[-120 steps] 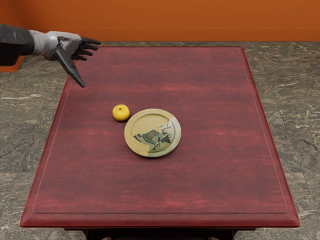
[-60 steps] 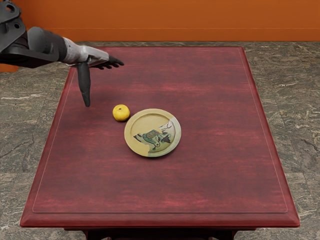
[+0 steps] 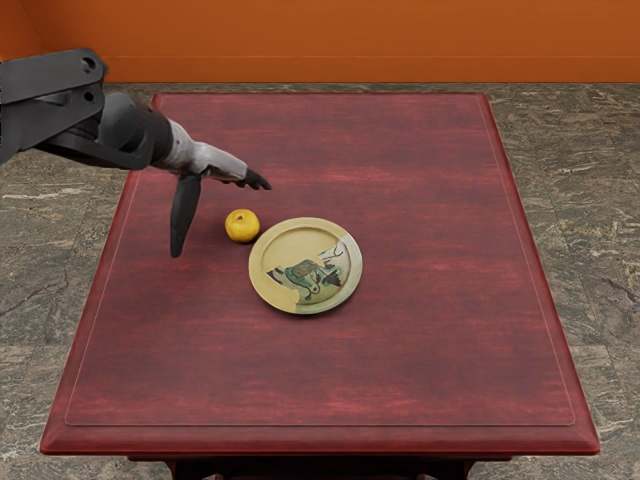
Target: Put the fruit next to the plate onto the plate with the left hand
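Head view: The left arm enters from the picture's left edge and extends over the left rear part of the red wooden table point(image 3: 430, 190). The left hand point(image 3: 212, 166) is above the table surface, up and to the left of the fruit, not touching it. Hand state: spread, holding nothing. The dark fingers point(image 3: 252, 182) point to the right, toward the table centre; the long dark thumb point(image 3: 183, 215) points downward, well apart from the fingers. The thumb tip is to the left of the fruit, with a gap between them.

The yellow round fruit point(image 3: 242, 225) rests on the table, just beside the upper left rim of the plate point(image 3: 262, 270). The fruit is not on the plate. The plate is tan, with a green and white picture on its face, and lies flat near the table centre
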Robot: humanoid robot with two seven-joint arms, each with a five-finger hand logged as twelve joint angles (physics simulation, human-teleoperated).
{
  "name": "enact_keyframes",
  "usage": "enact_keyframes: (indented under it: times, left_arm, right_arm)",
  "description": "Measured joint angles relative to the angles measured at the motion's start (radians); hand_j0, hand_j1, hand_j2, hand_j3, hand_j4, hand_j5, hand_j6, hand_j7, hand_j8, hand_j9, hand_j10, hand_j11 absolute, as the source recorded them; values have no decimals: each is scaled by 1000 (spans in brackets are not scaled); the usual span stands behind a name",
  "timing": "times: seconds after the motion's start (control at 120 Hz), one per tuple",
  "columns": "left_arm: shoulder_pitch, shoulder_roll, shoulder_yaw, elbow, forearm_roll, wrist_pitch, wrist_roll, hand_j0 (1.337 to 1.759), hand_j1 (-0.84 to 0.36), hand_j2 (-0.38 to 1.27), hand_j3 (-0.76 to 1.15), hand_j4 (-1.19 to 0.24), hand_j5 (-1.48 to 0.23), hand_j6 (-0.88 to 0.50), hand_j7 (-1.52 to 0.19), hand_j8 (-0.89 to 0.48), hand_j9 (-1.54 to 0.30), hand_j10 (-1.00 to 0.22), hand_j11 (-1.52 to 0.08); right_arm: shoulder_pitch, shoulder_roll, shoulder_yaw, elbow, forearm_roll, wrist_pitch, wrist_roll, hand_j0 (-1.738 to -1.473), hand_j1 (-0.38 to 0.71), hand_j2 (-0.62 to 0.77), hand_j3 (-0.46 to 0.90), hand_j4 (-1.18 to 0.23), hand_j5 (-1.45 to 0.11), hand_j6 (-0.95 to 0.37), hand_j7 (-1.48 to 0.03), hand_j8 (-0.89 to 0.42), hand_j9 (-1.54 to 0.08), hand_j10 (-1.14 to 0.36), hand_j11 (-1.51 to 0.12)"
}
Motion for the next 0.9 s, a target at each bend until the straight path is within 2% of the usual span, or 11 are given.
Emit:
enact_keyframes:
  times: [0.2,0.592,0.9]
  left_arm:
    - [-22,-34,95,-7,-1,66,0,1658,349,0,0,-2,0,-2,0,-2,0,-1,0]
    - [-8,-77,141,-8,-2,232,0,1658,343,1,0,-7,-7,-7,-7,-7,-7,-6,-7]
    - [-5,-109,191,-3,0,321,0,1658,223,22,0,-107,-137,-108,-137,-107,-137,-107,-137]
  right_arm:
    - [0,0,0,0,0,0,0,-1658,-314,-6,0,-30,-38,-30,-38,-30,-38,-29,-38]
    - [0,0,0,0,0,0,0,-1658,-314,-6,0,-30,-38,-30,-38,-30,-38,-29,-38]
    - [0,0,0,0,0,0,0,-1658,-314,-6,0,-30,-38,-30,-38,-30,-38,-29,-38]
